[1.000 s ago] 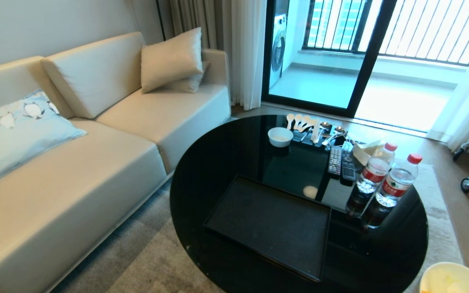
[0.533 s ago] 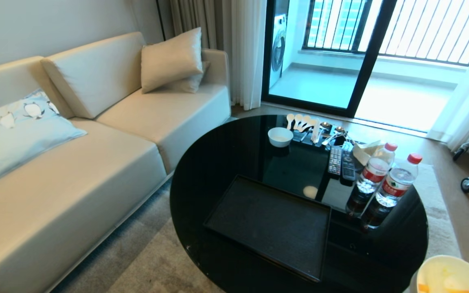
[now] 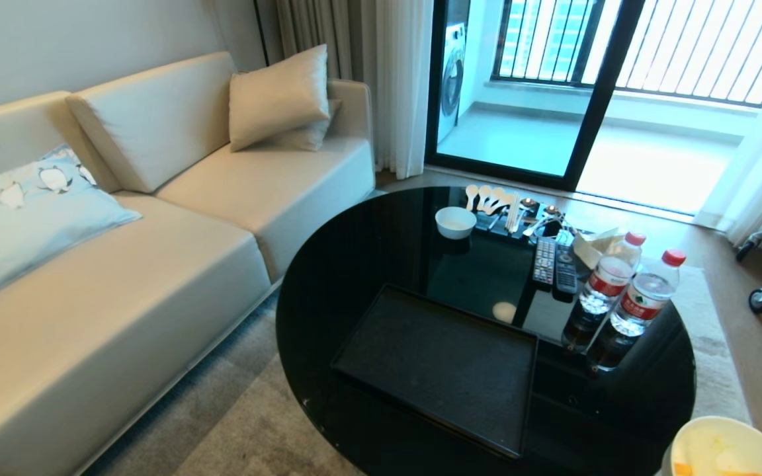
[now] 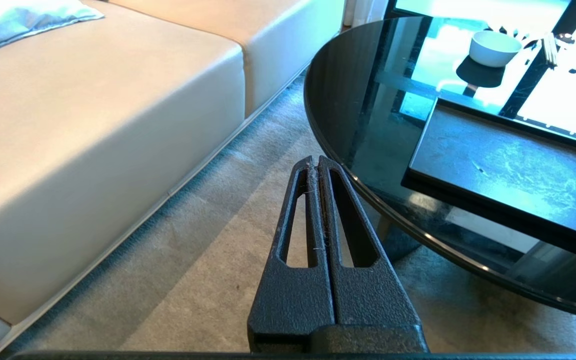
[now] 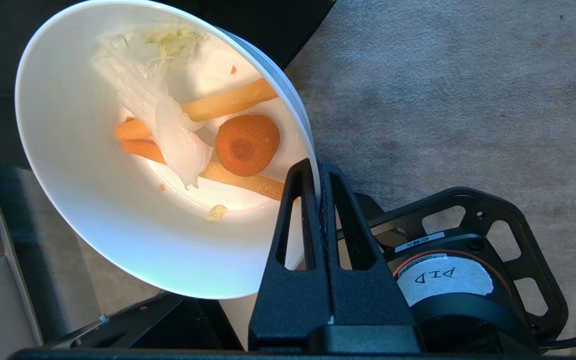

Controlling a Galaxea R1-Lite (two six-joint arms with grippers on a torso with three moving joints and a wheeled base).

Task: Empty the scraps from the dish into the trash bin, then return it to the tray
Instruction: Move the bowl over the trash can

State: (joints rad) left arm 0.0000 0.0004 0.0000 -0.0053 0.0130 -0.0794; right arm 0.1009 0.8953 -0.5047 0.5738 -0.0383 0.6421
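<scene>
My right gripper (image 5: 318, 167) is shut on the rim of the dish (image 5: 93, 200), a glossy white deep bowl held off the table's right side over the carpet. The dish (image 3: 728, 449) shows at the head view's bottom right corner. The scraps (image 5: 208, 135) lie inside it: a round carrot slice, orange strips and pale cabbage pieces. The black tray (image 3: 440, 363) lies bare on the near part of the round black table (image 3: 354, 264). My left gripper (image 4: 314, 162) is shut on nothing, parked low over the carpet beside the table's left edge. The trash bin is out of view.
At the table's far side stand a smaller white bowl (image 3: 455, 221), a cutlery holder with spoons (image 3: 500, 201), two remotes (image 3: 554, 264) and two water bottles (image 3: 626, 297). A beige sofa (image 3: 123, 264) runs along the left. Part of my base (image 5: 468, 270) shows under the right gripper.
The dish has risen a little further into the head view's bottom right corner, and orange scraps now show in it. Nothing on the table has moved.
</scene>
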